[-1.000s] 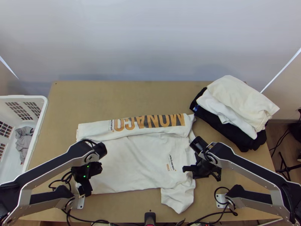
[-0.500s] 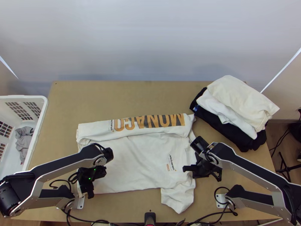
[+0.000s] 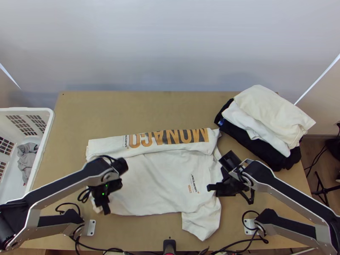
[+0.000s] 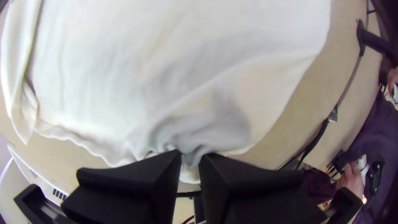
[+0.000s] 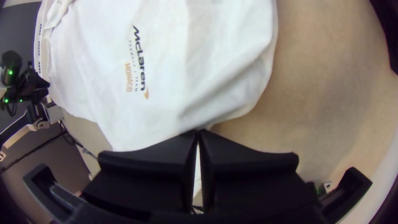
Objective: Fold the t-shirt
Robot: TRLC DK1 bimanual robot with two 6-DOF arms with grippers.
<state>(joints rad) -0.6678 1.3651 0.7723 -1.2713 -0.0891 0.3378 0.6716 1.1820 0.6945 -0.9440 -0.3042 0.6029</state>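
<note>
Fingers of the left gripper (image 3: 106,208) were pinched tight on a gathered corner of the white t-shirt (image 3: 161,187), at about eight o'clock on it, if twelve was the far side of the table (image 3: 127,110). Those of the right gripper (image 3: 210,187) were nearly together, clamped on the shirt's edge between three and four, where creases ran in to the tips. The shirt lay across the middle of the table, mostly spread, its twelve o'clock side turned over in a long band (image 3: 157,142) with big orange-and-dark lettering. A sleeve (image 3: 202,223) stuck out between four and five o'clock, and a small print sat on the body near the right gripper.

Farther out, at two o'clock on the table, I saw a pile of clothes: a cream garment (image 3: 267,108) on top, a white one (image 3: 240,121) under it, black cloth (image 3: 272,157) at the bottom. Over at nine stood a white basket (image 3: 25,109) with vented sides and some grey cloth (image 3: 25,159) inside. Beyond the table, at twelve, was a pale wall (image 3: 170,42).
</note>
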